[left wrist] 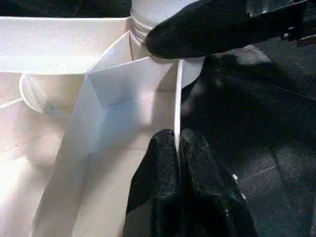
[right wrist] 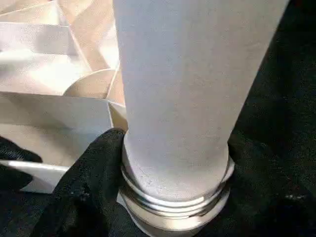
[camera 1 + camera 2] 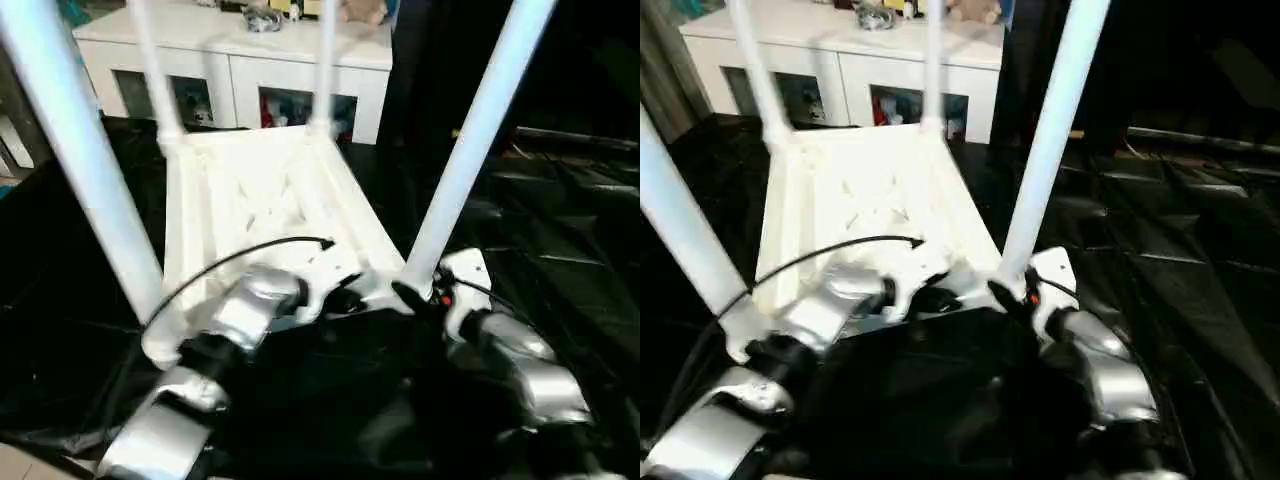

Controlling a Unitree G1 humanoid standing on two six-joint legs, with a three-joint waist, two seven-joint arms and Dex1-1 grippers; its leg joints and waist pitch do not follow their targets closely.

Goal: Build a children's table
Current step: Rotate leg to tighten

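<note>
Right claw (image 2: pixel 173 197) grips leg (image 2: pixel 187 89) base, apparently at socket.

Black-draped table (image 3: pixel 560 230) carries the upturned children's table (image 3: pixel 260 200), ribbed underside up, four legs raised; probably nothing else lies on it.

silver forearms, black cable (image 3: pixel 240 256) looping over left one; black two-finger left claw (image 1: pixel 177 148), right claw (image 2: pixel 168 163)
</note>
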